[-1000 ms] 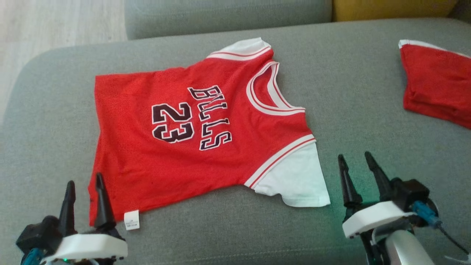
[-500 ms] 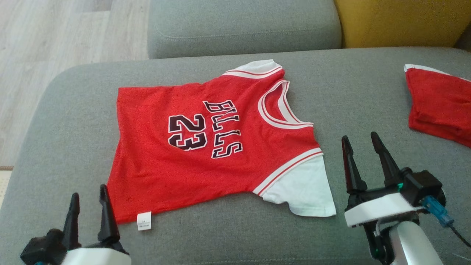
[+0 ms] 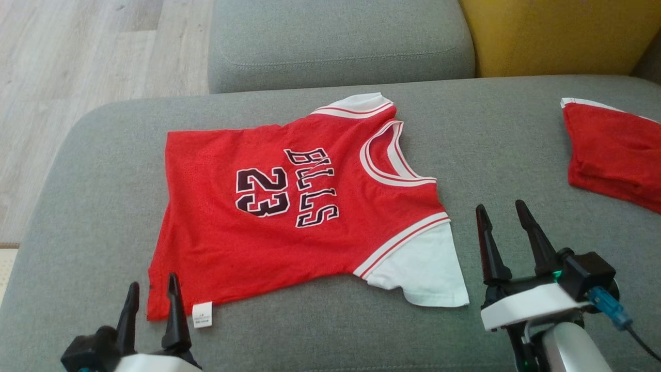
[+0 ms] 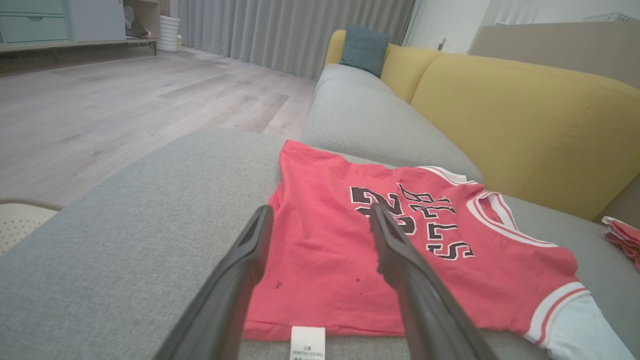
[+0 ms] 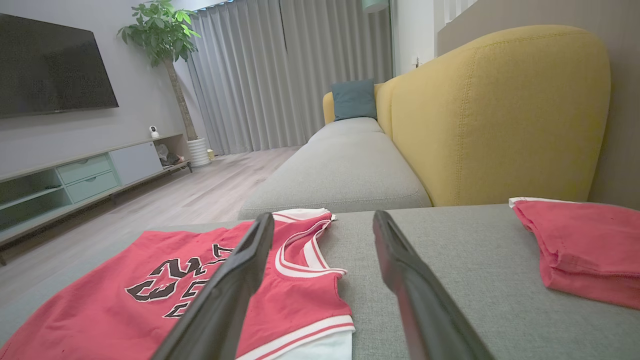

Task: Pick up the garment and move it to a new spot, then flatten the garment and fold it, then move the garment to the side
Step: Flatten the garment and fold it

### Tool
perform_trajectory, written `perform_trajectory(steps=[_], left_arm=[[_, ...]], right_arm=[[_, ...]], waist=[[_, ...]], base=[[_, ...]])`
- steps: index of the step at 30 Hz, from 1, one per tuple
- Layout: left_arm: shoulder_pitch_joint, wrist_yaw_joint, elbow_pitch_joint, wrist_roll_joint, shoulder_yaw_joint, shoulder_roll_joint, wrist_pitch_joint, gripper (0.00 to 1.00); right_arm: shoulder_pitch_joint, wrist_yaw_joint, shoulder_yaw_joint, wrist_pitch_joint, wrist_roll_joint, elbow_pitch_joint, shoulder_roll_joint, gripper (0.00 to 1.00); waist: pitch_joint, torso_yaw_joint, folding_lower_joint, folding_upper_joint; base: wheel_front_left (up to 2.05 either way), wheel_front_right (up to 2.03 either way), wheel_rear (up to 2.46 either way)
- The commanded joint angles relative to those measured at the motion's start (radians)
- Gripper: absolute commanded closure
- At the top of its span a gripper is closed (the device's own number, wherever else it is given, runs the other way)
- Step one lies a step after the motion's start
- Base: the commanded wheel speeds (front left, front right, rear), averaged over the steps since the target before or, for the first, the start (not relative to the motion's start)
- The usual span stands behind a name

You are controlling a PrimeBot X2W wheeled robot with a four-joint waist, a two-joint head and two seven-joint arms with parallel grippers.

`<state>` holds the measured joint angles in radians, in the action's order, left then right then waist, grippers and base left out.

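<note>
Fingers stand apart, empty, on your left gripper (image 3: 153,281) and right gripper (image 3: 500,205). The red mesh "BULLS 23" jersey (image 3: 289,206) lies spread on the grey fabric sofa cushion (image 3: 77,181). Pinching one layer could bunch it; straying right risks grabbing the plain red cloth (image 3: 614,150).

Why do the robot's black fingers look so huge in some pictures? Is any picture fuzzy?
Left wrist view: the wide lens sits right behind the left gripper, so its fingers loom huge. Right wrist view: same for the right gripper, and the jersey looks washed-out pink. Head view: slightly soft, richer red.
</note>
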<state>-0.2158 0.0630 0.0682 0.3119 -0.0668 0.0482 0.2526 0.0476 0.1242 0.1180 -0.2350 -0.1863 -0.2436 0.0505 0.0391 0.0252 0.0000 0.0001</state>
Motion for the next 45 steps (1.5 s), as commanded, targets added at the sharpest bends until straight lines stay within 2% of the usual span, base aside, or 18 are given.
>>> perform_trajectory(steps=[1,12,18,23,28,38,45], left_arm=[[0.04,0.006,-0.028,-0.007,0.026,0.002,0.009,0.0],[0.046,0.0,-0.008,-0.014,0.025,0.002,0.009,0.0],[0.054,-0.009,0.01,-0.022,0.01,0.009,0.009,0.0],[0.065,-0.015,0.019,-0.023,-0.003,0.009,0.009,0.0],[0.072,-0.018,0.022,-0.019,-0.004,0.008,0.009,0.0],[0.097,-0.025,0.033,-0.021,-0.012,0.006,0.009,0.0],[0.094,-0.026,0.042,-0.024,-0.004,0.009,0.009,0.0]], right_arm=[[0.033,0.007,0.024,-0.014,-0.003,0.025,0.0,0.0],[0.04,0.007,0.021,-0.015,0.007,-0.001,0.0,0.0],[0.028,0.007,0.011,0.025,0.022,-0.035,0.0,0.0],[-0.031,0.007,-0.022,0.095,0.038,-0.097,0.0,0.0],[-0.073,0.007,-0.013,0.139,0.01,-0.149,0.0,0.0],[-0.01,0.007,0.02,0.119,-0.007,-0.224,0.0,0.0],[0.022,0.007,0.045,0.143,-0.02,-0.334,0.0,0.0]], waist=[[-0.001,0.0,0.0,-0.0001],[-0.009,-0.008,0.0,-0.0001],[-0.02,-0.008,0.0,-0.0001],[-0.038,-0.019,0.0,-0.0001],[-0.077,-0.026,0.0,-0.0001],[-0.124,-0.051,0.0,-0.0001],[-0.119,-0.073,0.0,-0.0001]], base=[[0.0,0.0,0.0],[0.0,0.0,0.0],[0.0,0.0,0.0],[0.0,0.0,0.0],[0.0,0.0,0.0],[0.0,0.0,0.0],[0.0,0.0,0.0]])
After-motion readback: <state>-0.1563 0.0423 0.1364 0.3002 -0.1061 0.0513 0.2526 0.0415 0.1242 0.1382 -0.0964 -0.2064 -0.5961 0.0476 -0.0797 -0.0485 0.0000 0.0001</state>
